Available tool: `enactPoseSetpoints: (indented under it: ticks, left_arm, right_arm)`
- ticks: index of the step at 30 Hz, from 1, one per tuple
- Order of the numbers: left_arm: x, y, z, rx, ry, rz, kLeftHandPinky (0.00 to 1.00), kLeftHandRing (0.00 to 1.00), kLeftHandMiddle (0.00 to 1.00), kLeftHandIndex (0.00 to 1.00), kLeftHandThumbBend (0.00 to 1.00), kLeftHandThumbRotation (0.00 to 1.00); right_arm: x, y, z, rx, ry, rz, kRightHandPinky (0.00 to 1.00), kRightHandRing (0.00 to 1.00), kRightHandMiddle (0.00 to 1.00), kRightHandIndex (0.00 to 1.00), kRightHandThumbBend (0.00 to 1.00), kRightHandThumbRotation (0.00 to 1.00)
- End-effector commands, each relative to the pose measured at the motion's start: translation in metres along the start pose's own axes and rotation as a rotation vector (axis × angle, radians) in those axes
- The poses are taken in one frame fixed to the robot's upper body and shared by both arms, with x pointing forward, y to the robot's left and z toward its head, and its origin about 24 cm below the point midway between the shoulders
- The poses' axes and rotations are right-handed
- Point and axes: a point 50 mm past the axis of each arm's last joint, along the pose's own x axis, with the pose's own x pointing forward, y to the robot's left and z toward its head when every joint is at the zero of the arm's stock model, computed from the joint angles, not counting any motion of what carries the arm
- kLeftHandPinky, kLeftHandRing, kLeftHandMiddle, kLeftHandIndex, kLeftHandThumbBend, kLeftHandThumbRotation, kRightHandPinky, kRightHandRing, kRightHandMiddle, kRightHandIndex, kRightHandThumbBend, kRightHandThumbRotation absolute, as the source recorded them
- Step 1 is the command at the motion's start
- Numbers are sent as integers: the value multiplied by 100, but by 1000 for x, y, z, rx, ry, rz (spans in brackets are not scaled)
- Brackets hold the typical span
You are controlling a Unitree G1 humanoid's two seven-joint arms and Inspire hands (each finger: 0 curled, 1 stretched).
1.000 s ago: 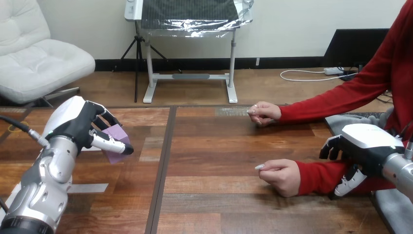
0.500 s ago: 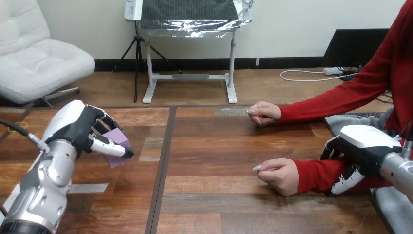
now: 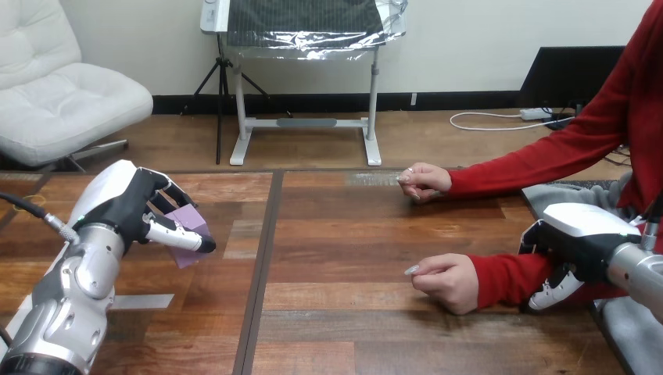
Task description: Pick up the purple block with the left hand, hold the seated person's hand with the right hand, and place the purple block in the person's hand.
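The purple block (image 3: pixel 190 222) is held just above the wooden table (image 3: pixel 344 258) at the left. My left hand (image 3: pixel 129 199) is down over it, fingers curled behind it and the thumb across its near face, pinching it. The person's hand (image 3: pixel 449 281) rests as a loose fist at the middle right, its red-sleeved forearm (image 3: pixel 504 279) running to the right. My right hand (image 3: pixel 578 234) hangs over that forearm, fingers relaxed on the far side and the thumb on the near side, not closed on the sleeve.
The person's other hand (image 3: pixel 422 181) rests closed on the table farther back. A dark seam (image 3: pixel 262 266) runs front to back between the two tabletops. A strip of pale tape (image 3: pixel 145 301) lies near my left forearm.
My left hand still holds the purple block. My right hand has slid a little to the left along the person's forearm. The person's hands have stayed put.
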Motion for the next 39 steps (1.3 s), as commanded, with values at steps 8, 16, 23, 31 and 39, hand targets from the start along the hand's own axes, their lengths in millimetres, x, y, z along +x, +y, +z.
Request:
enactPoseSetpoints:
  ticks: [8,16,23,31,39]
  left_arm:
    - [2,22,16,51,-59,80,38,45,50,48,70,0]
    - [3,24,15,22,-57,71,39,45,50,47,70,0]
    - [2,25,16,0,-71,69,38,45,50,47,70,0]
    - [2,25,18,-10,-78,69,37,44,50,47,70,0]
    - [2,24,20,-11,-90,59,37,43,49,47,70,0]
  right_arm:
    - [12,6,19,21,-30,48,27,36,45,48,80,14]
    - [12,3,20,47,-42,27,30,38,45,44,82,14]
    - [10,-4,20,84,-60,4,34,41,46,44,82,15]
    - [8,-12,20,119,-87,-40,27,33,39,39,83,16]
    - [5,-22,20,162,-120,-93,22,27,33,34,85,16]
